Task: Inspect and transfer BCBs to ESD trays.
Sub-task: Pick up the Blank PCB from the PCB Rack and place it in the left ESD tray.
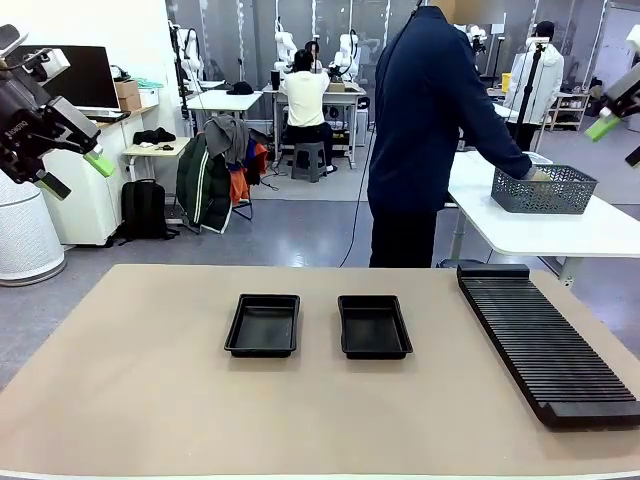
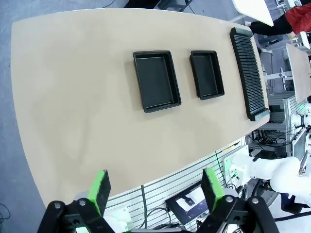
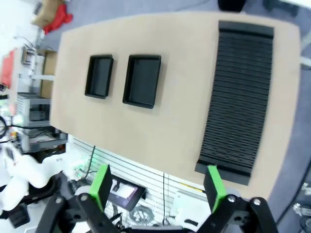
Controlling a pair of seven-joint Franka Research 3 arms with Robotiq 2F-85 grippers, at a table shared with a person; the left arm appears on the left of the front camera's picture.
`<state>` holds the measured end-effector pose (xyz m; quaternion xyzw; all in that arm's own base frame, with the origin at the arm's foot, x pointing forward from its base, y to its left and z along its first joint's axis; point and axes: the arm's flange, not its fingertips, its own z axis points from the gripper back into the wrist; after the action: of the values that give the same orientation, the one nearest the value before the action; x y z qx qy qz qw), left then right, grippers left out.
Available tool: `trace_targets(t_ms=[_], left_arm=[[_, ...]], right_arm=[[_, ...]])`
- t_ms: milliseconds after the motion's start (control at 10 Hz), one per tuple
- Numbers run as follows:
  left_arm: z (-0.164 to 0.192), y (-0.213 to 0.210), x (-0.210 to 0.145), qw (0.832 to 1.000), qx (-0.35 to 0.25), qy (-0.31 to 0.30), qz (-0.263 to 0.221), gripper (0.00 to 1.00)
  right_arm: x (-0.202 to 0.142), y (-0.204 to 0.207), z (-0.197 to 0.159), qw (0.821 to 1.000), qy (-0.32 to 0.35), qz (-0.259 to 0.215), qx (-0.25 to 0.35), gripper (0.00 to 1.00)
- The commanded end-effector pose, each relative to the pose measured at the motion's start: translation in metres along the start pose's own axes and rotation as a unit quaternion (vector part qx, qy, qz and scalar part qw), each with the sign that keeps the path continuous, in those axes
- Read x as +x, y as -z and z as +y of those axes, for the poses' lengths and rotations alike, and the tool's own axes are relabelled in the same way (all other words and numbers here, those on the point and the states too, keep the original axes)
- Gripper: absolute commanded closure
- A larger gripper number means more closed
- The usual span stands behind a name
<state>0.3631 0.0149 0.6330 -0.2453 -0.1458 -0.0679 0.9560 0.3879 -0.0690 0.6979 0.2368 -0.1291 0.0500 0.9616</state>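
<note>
Two empty black ESD trays sit side by side mid-table: the left tray (image 1: pixel 263 325) (image 2: pixel 156 81) (image 3: pixel 99 76) and the right tray (image 1: pixel 374 326) (image 2: pixel 207 74) (image 3: pixel 142 80). The BCBs are out of view. My left gripper (image 1: pixel 78 174) (image 2: pixel 155 191) hangs high above the table's left side, open and holding nothing. High at the picture's right edge, my right gripper (image 1: pixel 620 142) (image 3: pixel 157 187) is likewise open with nothing between its green pads. Both are far from the trays.
A long black ribbed rack (image 1: pixel 545 340) (image 2: pixel 249 73) (image 3: pixel 238 97) lies along the table's right side. Beyond the far edge stands a person in a dark top (image 1: pixel 425 130), one hand in a grey mesh basket (image 1: pixel 543 189) on a white side table (image 1: pixel 560 230).
</note>
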Motion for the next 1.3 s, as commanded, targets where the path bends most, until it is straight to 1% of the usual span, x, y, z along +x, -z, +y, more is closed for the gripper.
trace_targets(t_ms=[0,100,300,400,500,700,800,900,1000,1200], left_arm=[[0.0,0.003,-0.007,1.0,-0.015,-0.008,-0.002,0.0],[-0.001,0.005,-0.008,1.0,-0.02,-0.007,-0.003,0.0],[-0.003,0.008,-0.011,1.0,-0.024,-0.007,-0.002,0.0],[-0.003,0.01,-0.013,1.0,-0.027,-0.006,0.007,0.0],[-0.002,0.005,-0.003,1.0,-0.01,-0.003,0.001,0.0],[-0.002,0.007,-0.005,1.0,-0.011,-0.003,0.004,0.0],[0.001,0.008,-0.008,0.999,-0.002,-0.045,0.01,0.0],[0.003,0.007,-0.011,0.997,0.01,-0.07,-0.001,0.0],[0.002,0.002,-0.013,0.997,0.008,-0.075,-0.003,0.0],[0.001,-0.011,-0.015,0.996,0.027,-0.083,-0.009,0.0]], right_arm=[[0.009,-0.017,0.0,1.0,-0.017,-0.01,0.023,0.0],[0.013,-0.022,0.0,0.999,-0.021,-0.02,0.034,0.0],[0.021,-0.026,-0.001,0.999,-0.017,-0.017,0.038,0.0],[0.023,-0.025,-0.002,0.999,-0.016,-0.016,0.038,0.0],[0.015,-0.026,0.006,0.999,-0.012,-0.028,0.021,0.0],[0.015,-0.026,0.006,0.999,-0.012,-0.028,0.021,0.0],[0.015,-0.026,0.006,0.999,-0.012,-0.028,0.021,0.0],[0.015,-0.026,0.006,0.999,-0.012,-0.028,0.021,0.0],[0.015,-0.026,0.006,0.999,-0.012,-0.028,0.021,0.0],[0.015,-0.026,0.006,0.999,-0.012,-0.028,0.021,0.0]])
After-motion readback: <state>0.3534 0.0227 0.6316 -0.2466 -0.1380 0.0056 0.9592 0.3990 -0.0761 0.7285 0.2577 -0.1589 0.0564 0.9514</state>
